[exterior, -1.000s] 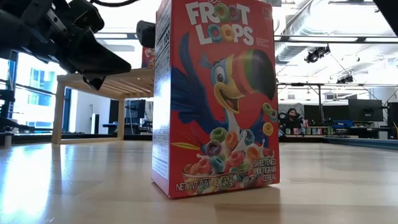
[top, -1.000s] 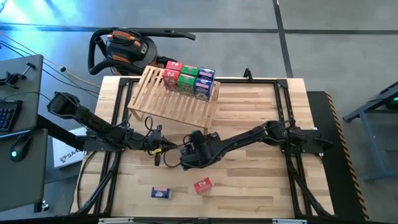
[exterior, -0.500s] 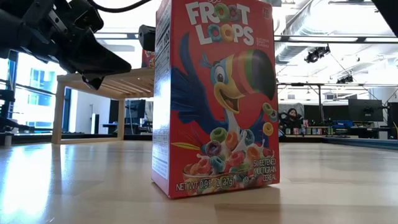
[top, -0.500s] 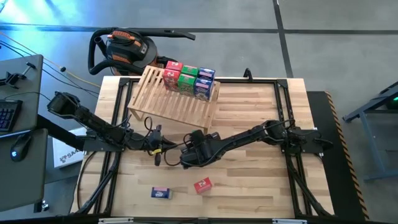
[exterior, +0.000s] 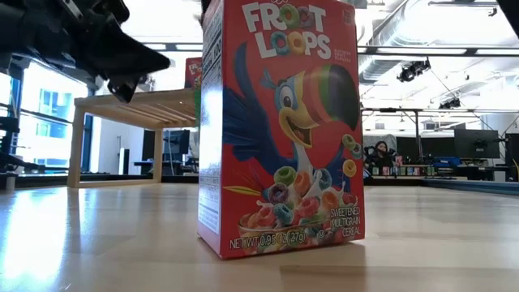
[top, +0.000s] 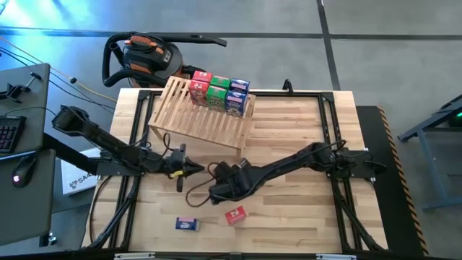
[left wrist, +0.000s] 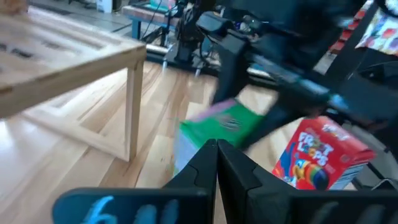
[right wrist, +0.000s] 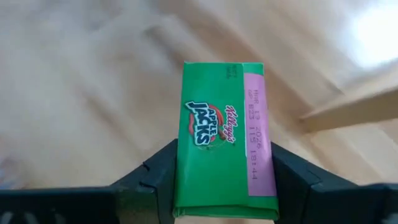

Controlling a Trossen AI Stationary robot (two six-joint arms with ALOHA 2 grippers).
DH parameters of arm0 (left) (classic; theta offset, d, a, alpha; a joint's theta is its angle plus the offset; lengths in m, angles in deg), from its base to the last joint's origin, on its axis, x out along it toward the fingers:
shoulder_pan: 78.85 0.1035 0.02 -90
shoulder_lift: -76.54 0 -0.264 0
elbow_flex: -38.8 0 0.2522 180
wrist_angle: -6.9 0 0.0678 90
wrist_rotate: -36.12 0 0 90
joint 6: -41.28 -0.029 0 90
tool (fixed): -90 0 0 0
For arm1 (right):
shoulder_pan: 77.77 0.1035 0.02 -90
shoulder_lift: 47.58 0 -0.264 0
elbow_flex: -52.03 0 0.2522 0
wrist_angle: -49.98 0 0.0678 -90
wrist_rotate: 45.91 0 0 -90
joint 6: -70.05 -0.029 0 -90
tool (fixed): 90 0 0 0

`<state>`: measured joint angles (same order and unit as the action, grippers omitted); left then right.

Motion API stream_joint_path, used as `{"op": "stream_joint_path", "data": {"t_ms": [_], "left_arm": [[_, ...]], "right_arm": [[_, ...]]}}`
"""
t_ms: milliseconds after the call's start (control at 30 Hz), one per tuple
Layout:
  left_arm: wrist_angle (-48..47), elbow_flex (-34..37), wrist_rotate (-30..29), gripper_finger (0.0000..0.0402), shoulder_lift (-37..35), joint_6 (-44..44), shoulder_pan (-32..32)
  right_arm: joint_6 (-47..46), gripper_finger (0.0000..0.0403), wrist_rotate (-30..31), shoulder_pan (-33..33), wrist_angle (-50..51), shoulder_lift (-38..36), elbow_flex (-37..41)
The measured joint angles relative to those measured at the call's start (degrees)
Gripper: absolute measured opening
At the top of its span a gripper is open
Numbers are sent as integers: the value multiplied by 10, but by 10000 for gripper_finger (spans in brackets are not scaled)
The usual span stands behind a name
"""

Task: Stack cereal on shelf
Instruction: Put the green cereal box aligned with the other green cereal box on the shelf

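My right gripper (top: 219, 191) is at mid-table, shut on a green Apple Jacks cereal box (right wrist: 224, 140). In the high view the gripper hides that box. My left gripper (top: 195, 171) is shut, just left of the right one; the green box (left wrist: 219, 126) shows beyond its fingertips. A red Froot Loops box (top: 234, 214) stands upright near the table's near edge, with a blue-and-white box (top: 187, 224) standing to its left. The slatted wooden shelf (top: 189, 119) stands on its legs at the far left and carries several red, green and blue boxes (top: 219, 91). My right gripper pinches the green box between its two fingers (right wrist: 155, 177), one on each broad face, near the end closest to the wrist (right wrist: 186, 186). The printed face looks at the wrist camera and the box reaches forward past the fingertips. I cannot tell whether it touches the table.
A black and orange shop vacuum (top: 144, 58) sits beyond the table's far left corner. My right gripper's cable (top: 196, 195) loops out between the grippers. Bare tabletop (top: 303, 217) lies to the right of the red box.
My right gripper has moved toward the table's near edge and closed on the green box. My left gripper has risen slightly. The boxes on the table and on the shelf have stayed put.
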<state>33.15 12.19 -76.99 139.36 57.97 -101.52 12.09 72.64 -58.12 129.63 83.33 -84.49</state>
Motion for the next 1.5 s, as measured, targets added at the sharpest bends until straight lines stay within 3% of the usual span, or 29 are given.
{"op": "stream_joint_path", "data": {"t_ms": [233, 367, 533, 800, 1100, 1500], "left_arm": [[-39, 0, 10, 3, -61, -9, -3], [-81, 0, 2, 3, -103, -14, -12], [-134, 0, -26, 3, -151, -14, -20], [-154, 0, -30, 3, -163, -19, -21], [-158, 0, -30, 3, -163, -13, -21], [-162, 0, -30, 3, -162, -3, -21]], "right_arm": [[152, 169, -65, 20, 11, 0, -123], [214, 169, -65, 5, 3, -57, -92], [289, 169, -6, -43, 22, -101, -93], [482, 170, -66, -152, -60, -106, -95], [539, 170, -130, -231, -90, -109, -95], [546, 189, -141, -270, -93, -104, -95]]}}
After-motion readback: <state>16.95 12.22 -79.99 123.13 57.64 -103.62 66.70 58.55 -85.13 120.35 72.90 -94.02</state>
